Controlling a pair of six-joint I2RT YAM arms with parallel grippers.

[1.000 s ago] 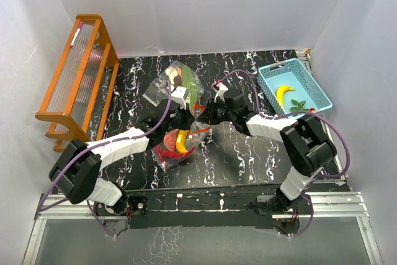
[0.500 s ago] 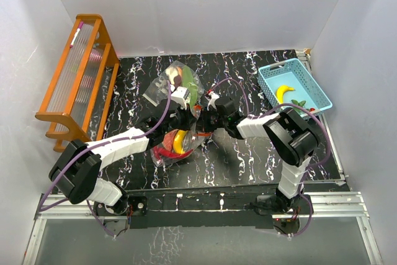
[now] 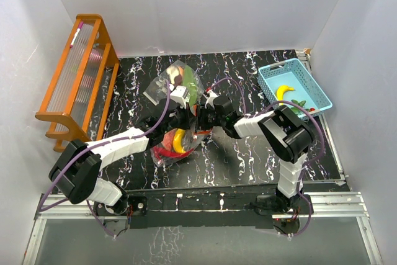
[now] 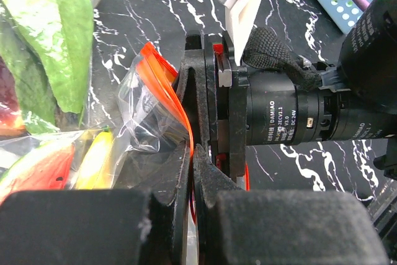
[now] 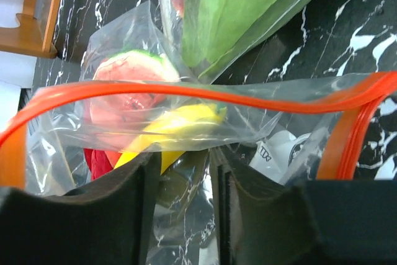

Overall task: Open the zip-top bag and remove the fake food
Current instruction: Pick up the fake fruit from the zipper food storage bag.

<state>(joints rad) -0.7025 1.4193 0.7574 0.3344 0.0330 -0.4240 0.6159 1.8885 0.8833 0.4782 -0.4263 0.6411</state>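
While the left gripper point(image 4: 191, 147) pinches one lip of the zip-top bag point(image 3: 170, 148), its two fingers point(image 4: 182, 172) are pressed together on the orange zip strip point(image 5: 186, 91), so that side cannot slip away. I think it holds on there so the other arm can pull the mouth wide. The right gripper point(image 5: 183, 166) sits at the bag's mouth with its fingers apart, and it grips nothing that I can see.

The bag lies near the middle of the table point(image 3: 248, 153), a little to the left. Inside it is the fake food point(image 3: 177, 144): a yellow banana point(image 5: 180, 125) and a red and green piece point(image 5: 130, 85). Another banana point(image 3: 284, 93) lies in the light-blue basket point(image 3: 265, 85) at the far right corner, likely the spot for food that comes out. A second bag point(image 3: 180, 79) with green leaves lies behind.

On the right arm's round black motor point(image 4: 273, 128) the word DAMIAO can be read. The tiny print under it is too small.
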